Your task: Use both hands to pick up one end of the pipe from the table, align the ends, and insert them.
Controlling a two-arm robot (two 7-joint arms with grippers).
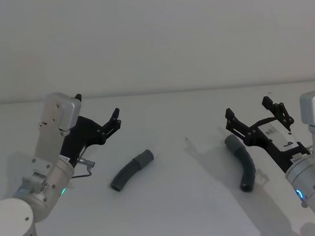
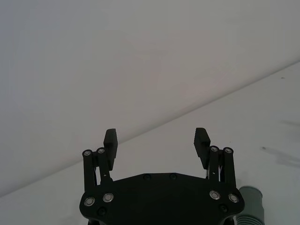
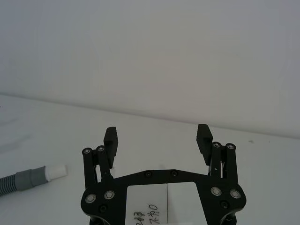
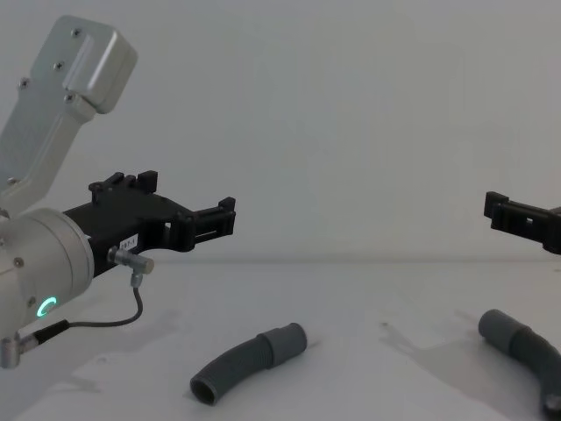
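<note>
Both pipe pieces lie flat on the table, well apart from each other. We locate the left pipe piece at lower centre-left of the head view, with its plain grey cuff at the upper right end of the curve. We locate the right pipe piece at centre-right. In the right wrist view, a white-tipped cuff on a corrugated hose rests on the table at the lower left edge.

The left gripper hangs above the table, up and to the left of the left pipe piece. Its fingers are spread wide; they hold nothing and touch nothing. The plain grey cuff shows just beside the gripper body in the left wrist view.

The right gripper hangs above the upper end of the right pipe piece. Its fingers are equally spread, empty and clear of the pipe.

A thin black cable loops below the left wrist. The pale wall stands behind the table.
</note>
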